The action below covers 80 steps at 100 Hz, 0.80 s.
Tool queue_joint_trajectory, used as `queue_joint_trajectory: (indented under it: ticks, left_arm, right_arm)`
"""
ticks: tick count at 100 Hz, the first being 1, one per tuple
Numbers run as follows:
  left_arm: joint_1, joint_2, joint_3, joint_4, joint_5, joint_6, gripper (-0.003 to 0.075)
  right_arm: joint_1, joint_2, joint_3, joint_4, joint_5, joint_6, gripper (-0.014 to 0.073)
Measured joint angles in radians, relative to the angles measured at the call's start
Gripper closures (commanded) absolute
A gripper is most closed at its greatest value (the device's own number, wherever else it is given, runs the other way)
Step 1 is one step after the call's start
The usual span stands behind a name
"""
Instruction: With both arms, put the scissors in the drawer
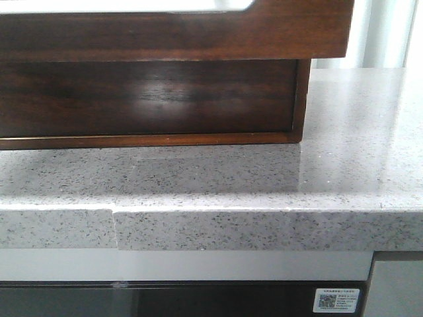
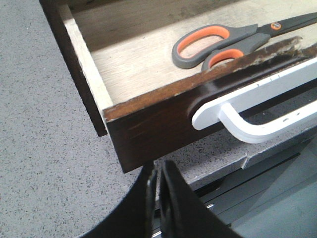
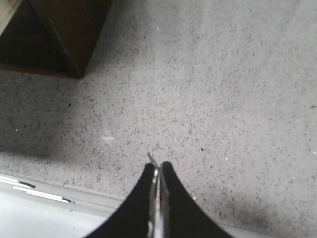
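The drawer [image 2: 148, 130] is pulled open; its dark reddish-brown front carries a white handle [image 2: 257, 116]. In the front view the drawer front [image 1: 198, 33] juts out at the top, with a pale area at its upper edge. The scissors [image 2: 223, 42], grey with orange-lined handles, lie flat on the drawer's pale wooden floor. My left gripper [image 2: 158, 167] is shut and empty, just below the front corner of the drawer. My right gripper [image 3: 157, 167] is shut and empty, above the speckled countertop [image 3: 223, 99]. Neither gripper shows in the front view.
The dark wooden cabinet [image 1: 145, 99] stands on the grey speckled countertop [image 1: 357, 132] under the open drawer. Its corner [image 3: 69, 29] shows in the right wrist view. The countertop's front edge [image 1: 264, 228] runs across, with a seam at the left.
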<state>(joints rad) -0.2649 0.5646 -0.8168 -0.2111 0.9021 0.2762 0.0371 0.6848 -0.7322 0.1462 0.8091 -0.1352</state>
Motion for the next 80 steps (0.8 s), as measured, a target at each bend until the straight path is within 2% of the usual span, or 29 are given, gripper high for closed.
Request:
queue_joint_trajectory:
  ticks: [29, 45, 52, 63, 80]
  left_arm:
    - [0.0, -0.01, 0.0, 0.0, 0.0, 0.0, 0.0741]
    - [0.071, -0.144, 0.076, 0.016, -0.028, 0.0, 0.0741]
    - [0.114, -0.237, 0.166, 0.019, -0.115, 0.0, 0.0741]
    - [0.165, -0.385, 0.355, 0.023, -0.336, 0.0, 0.0741]
    - [0.193, -0.549, 0.658, 0.008, -0.588, 0.0, 0.0741]
  right_arm:
    - [0.0, 0.0, 0.0, 0.0, 0.014, 0.0, 0.0662]
    - [0.0, 0.0, 0.0, 0.0, 0.014, 0.0, 0.0662]
    - [0.0, 0.0, 0.0, 0.0, 0.014, 0.0, 0.0662]
    - [0.0, 0.0, 0.0, 0.0, 0.014, 0.0, 0.0662]
    - [0.0, 0.0, 0.0, 0.0, 0.014, 0.0, 0.0662]
